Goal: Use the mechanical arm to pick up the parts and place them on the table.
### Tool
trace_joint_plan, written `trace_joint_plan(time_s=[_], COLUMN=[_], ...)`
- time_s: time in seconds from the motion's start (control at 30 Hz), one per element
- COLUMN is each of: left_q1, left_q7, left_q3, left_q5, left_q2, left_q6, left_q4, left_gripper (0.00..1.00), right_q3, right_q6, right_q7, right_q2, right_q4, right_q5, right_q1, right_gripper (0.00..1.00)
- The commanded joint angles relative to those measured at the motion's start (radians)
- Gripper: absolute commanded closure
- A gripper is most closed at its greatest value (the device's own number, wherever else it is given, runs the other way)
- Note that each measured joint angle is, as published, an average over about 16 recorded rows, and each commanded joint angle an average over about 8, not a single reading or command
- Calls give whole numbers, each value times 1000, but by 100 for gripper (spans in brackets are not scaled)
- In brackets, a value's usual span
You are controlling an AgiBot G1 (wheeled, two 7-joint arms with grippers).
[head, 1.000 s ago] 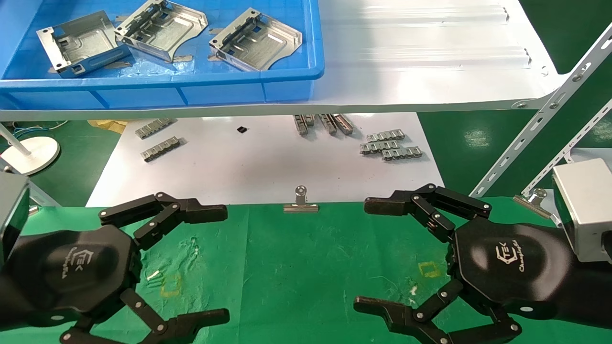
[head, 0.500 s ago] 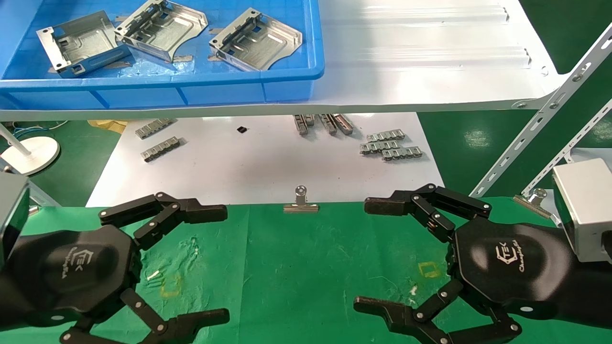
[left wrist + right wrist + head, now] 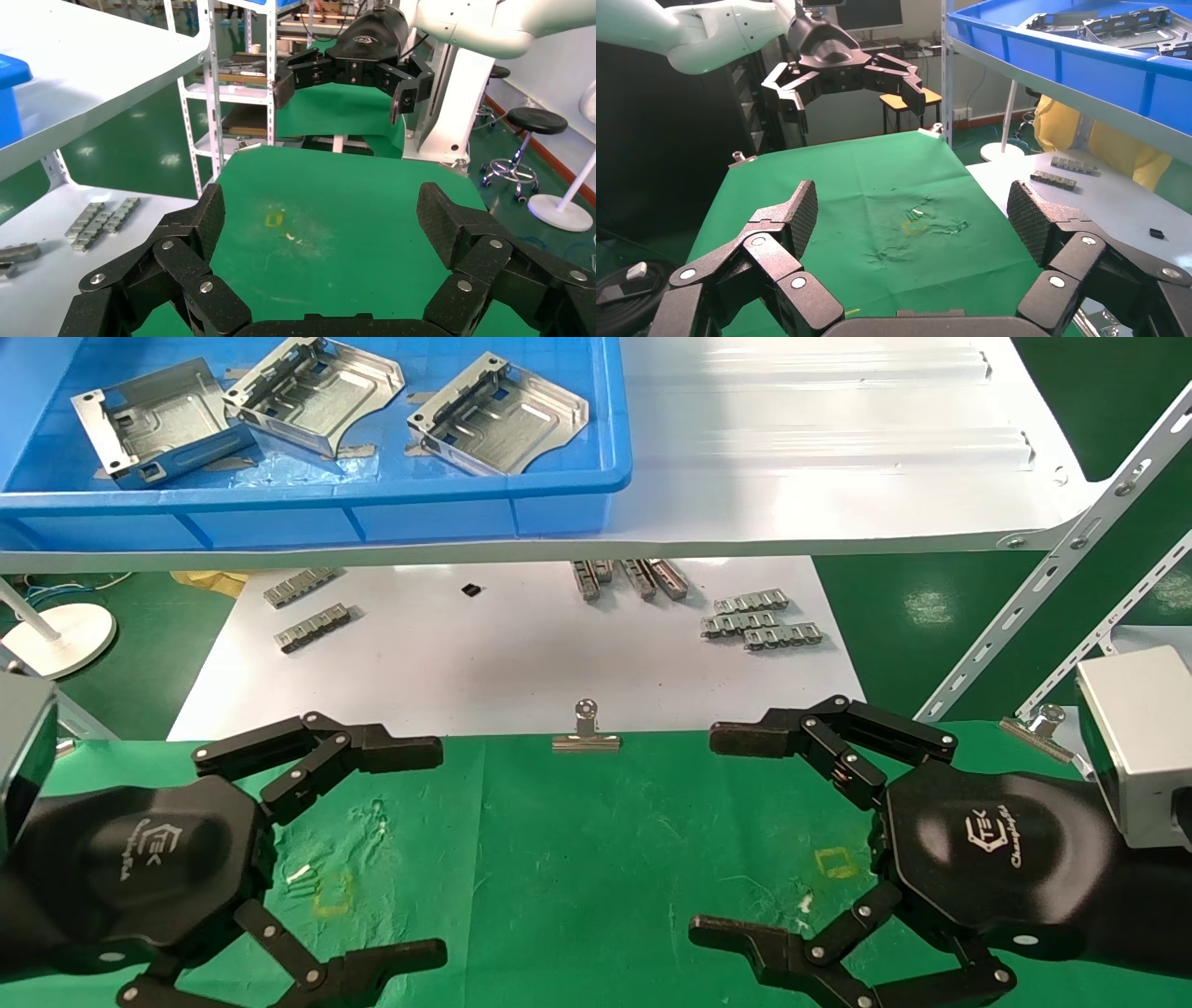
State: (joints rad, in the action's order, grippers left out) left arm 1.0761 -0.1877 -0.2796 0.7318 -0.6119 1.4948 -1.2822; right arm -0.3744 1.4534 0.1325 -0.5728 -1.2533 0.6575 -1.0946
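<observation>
Three silver sheet-metal parts lie in a blue bin [image 3: 559, 495] on the white shelf at the far left: one at the left [image 3: 154, 421], one in the middle [image 3: 317, 393], one at the right [image 3: 498, 416]. The green cloth table [image 3: 577, 859] lies near me. My left gripper [image 3: 419, 845] hovers open and empty over the table's left side; in its own wrist view [image 3: 320, 217] only green cloth lies between the fingers. My right gripper [image 3: 717, 831] hovers open and empty over the table's right side [image 3: 912, 210]. Both are far from the parts.
A white sheet [image 3: 503, 654] beyond the cloth carries several small grey link strips [image 3: 759, 621]. A silver binder clip [image 3: 585, 733] grips the cloth's far edge, another at the right [image 3: 1038, 728]. Slotted white shelf struts [image 3: 1043, 570] slant at the right.
</observation>
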Motion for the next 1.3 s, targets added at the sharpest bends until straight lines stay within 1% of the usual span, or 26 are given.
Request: trace_joint_plan(time_s=[0.03, 1.3], left_q1=[0, 0], left_q7=[0, 0], left_q3=[0, 0], left_q5=[0, 0], left_q2=[0, 0], left_q6=[0, 0], left_q4=[0, 0], left_gripper=[0, 0], right_q3=[0, 0], right_q6=[0, 0], right_q7=[0, 0], right_q2=[0, 0], right_q4=[0, 0], right_q5=[0, 0], right_q1=[0, 0], right_gripper=[0, 0])
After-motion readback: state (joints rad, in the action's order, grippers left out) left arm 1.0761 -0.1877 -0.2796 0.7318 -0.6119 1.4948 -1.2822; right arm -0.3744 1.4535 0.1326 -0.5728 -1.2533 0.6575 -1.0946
